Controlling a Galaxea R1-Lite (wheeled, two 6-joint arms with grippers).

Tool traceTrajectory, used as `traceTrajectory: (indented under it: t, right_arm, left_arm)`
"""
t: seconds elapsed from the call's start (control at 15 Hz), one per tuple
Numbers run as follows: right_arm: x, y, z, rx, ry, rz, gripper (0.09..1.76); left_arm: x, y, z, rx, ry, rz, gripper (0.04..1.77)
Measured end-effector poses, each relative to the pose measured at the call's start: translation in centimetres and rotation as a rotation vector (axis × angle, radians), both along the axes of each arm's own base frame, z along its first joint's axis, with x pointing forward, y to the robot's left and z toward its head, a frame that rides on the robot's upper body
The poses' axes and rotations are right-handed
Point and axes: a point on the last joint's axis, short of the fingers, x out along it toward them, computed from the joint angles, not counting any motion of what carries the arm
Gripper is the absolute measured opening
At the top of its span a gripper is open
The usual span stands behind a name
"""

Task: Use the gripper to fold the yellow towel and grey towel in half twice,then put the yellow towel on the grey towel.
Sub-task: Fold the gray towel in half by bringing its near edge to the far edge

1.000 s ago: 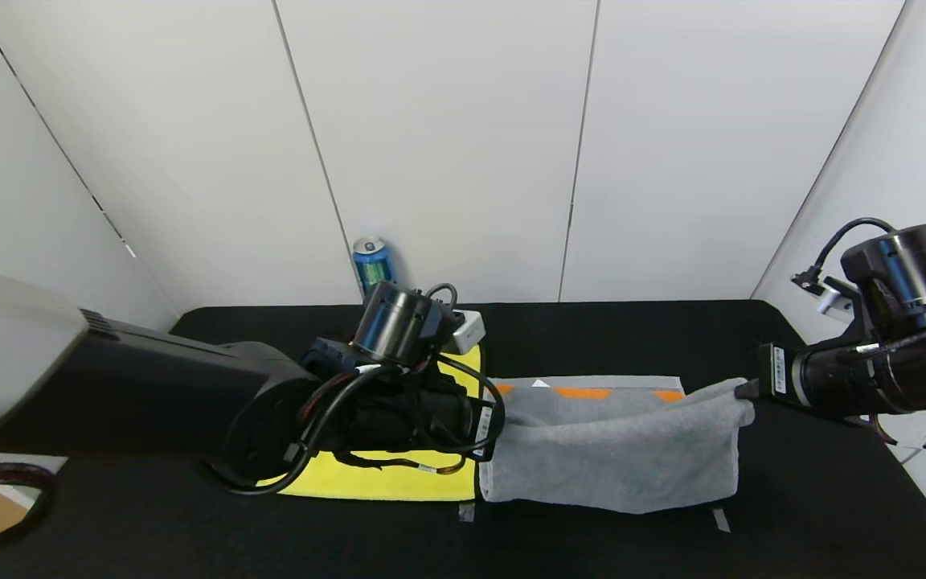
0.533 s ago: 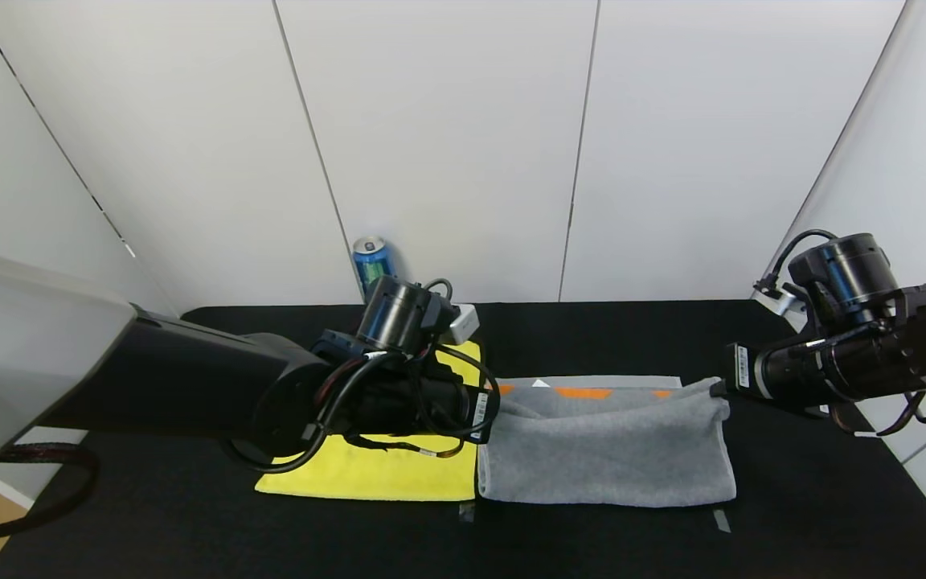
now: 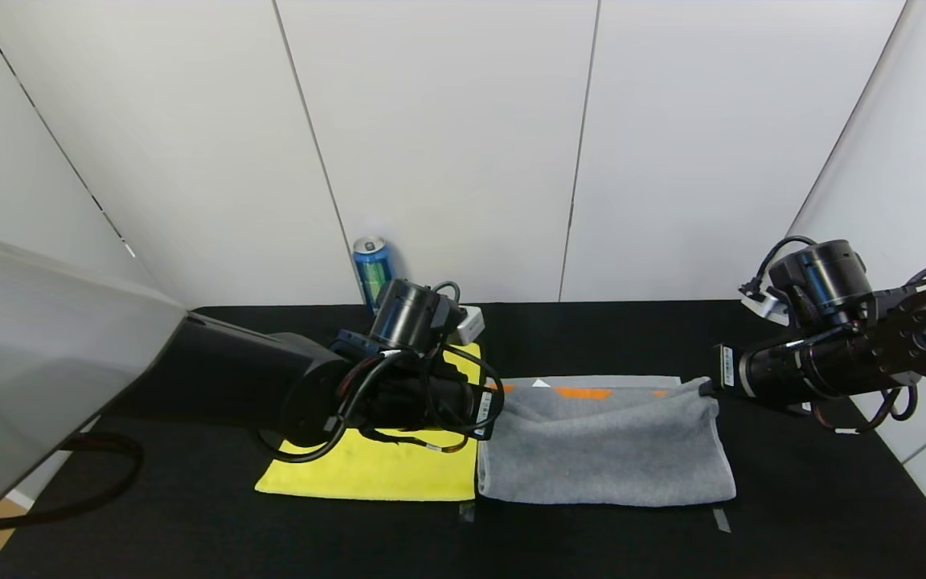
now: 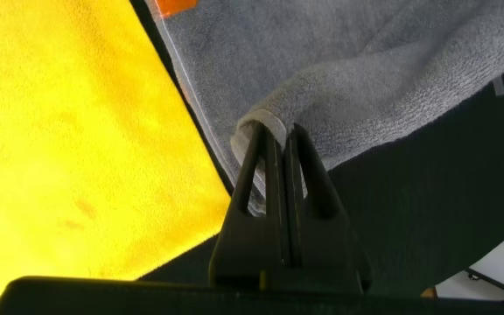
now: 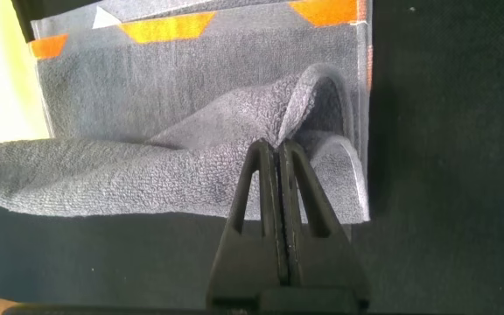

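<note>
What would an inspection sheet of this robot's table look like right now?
Surface: black table, two tape marks near its front edge.
Job's things: grey towel partly folded; yellow towel flat beside it, edges meeting.
Clutter: blue can at the back wall.
Grippers: left gripper and right gripper each shut on a grey towel corner.
Cables: black loops on both wrists.
Surroundings: white panel walls.

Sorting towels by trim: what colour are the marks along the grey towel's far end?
Orange marks, clearest in the right wrist view.
</note>
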Motion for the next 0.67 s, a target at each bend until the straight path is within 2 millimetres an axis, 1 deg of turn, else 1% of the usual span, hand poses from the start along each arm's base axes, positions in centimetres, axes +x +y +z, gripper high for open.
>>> traceTrajectory:
  t: [0.33,0.4,0.47,0.53,0.67]
  right_arm:
    - [0.6,-0.1,-0.4,0.0,-0.012,-0.008,0.12]
    - [0.7,-0.1,-0.5,0.001,-0.018,-0.008,0.31]
    - [0.9,-0.1,-0.7,0.002,-0.019,-0.009,0.49]
    - [1.0,-0.1,-0.8,0.002,-0.019,-0.009,0.63]
    - [1.2,-0.1,-1.0,0.002,-0.016,-0.012,0.88]
  left_arm:
    - [0.3,-0.4,-0.4,-0.012,-0.021,-0.001,0.1]
    - [0.4,-0.5,-0.6,-0.01,-0.019,-0.001,0.1]
    - [0.4,-0.5,-0.8,-0.007,-0.014,-0.002,0.21]
    - [0.4,-0.6,-1.0,-0.004,-0.01,-0.001,0.41]
    - [0.6,-0.7,-1.0,-0.008,-0.01,0.006,0.7]
